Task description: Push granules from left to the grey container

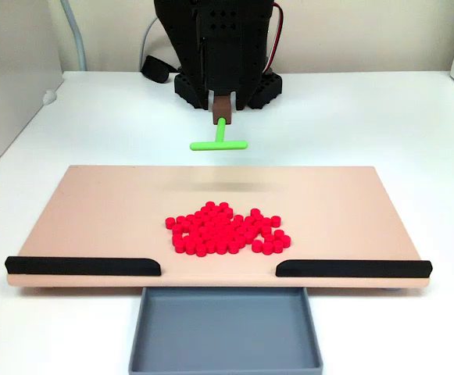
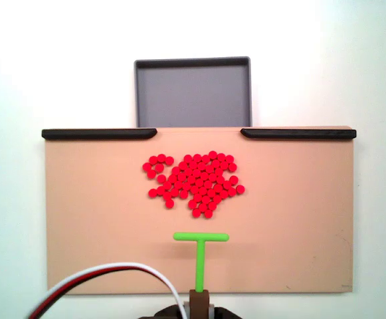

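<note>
A heap of red granules (image 1: 227, 228) (image 2: 196, 181) lies in the middle of the pinkish-beige board (image 1: 94, 211) (image 2: 80, 219), just short of the gap between the two black edge strips. Past that gap sits the grey container (image 1: 137, 328) (image 2: 193, 62), with nothing in it. My gripper (image 1: 222, 111) (image 2: 199, 300) is shut on the brown block at the end of a green T-shaped pusher stick (image 1: 219, 144) (image 2: 200, 236). The crossbar hangs on the arm's side of the heap, apart from the granules, and casts a shadow on the board.
Black edge strips (image 1: 82, 266) (image 1: 352, 268) (image 2: 99, 133) (image 2: 299, 133) bound the board's container side, left and right of the gap. The arm's black base (image 1: 227, 47) stands behind the board. A white, red and black cable (image 2: 113, 272) loops near the gripper. White table surrounds the board.
</note>
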